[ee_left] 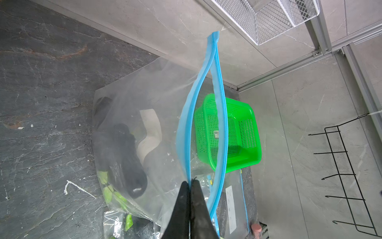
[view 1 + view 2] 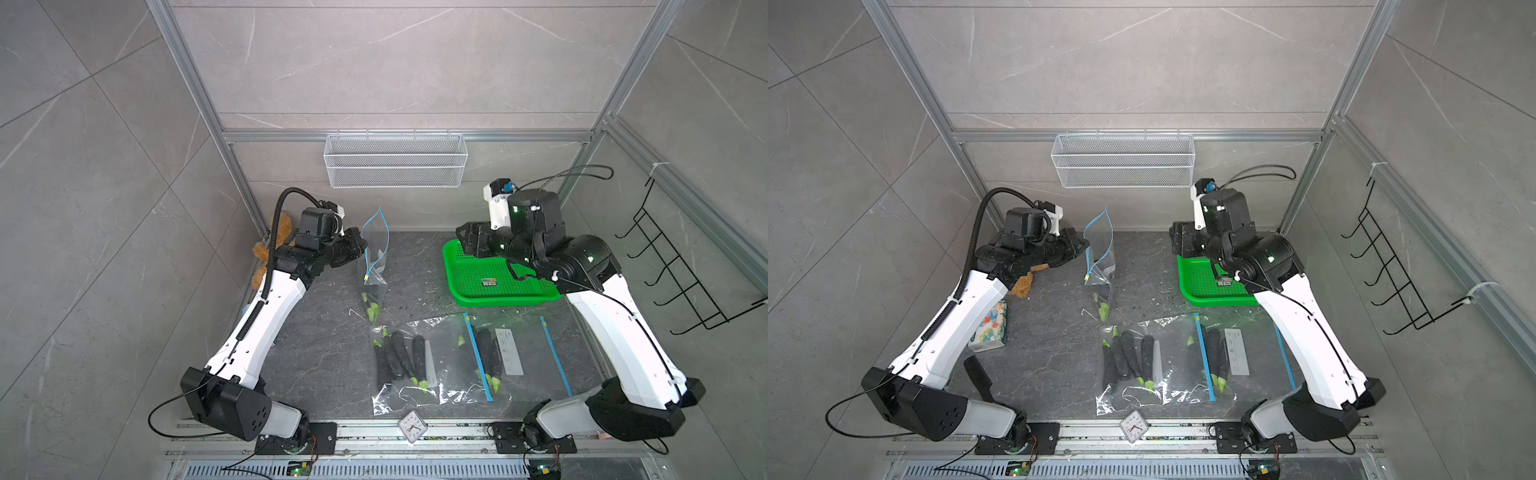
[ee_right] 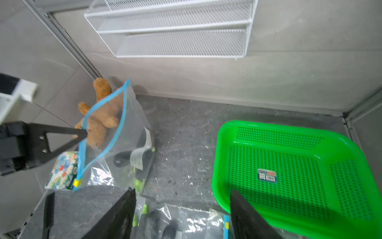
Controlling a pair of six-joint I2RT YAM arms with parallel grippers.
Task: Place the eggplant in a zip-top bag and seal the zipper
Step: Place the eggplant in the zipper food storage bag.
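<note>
On the table (image 2: 324, 365), left gripper (image 1: 189, 184) pinching bag (image 1: 165, 103), eggplant (image 1: 126, 157) inside

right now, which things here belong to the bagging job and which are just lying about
Job: bag, mouth open, rim pinched by left fingers; eggplant inside it; zipper, unsealed.

Lying about: basket; teddy; tissue pack; clock; wire shelf; rack; filled bags lying flat.

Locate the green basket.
In both top views the basket sits back right on the table, just behind the flat bags.
</note>
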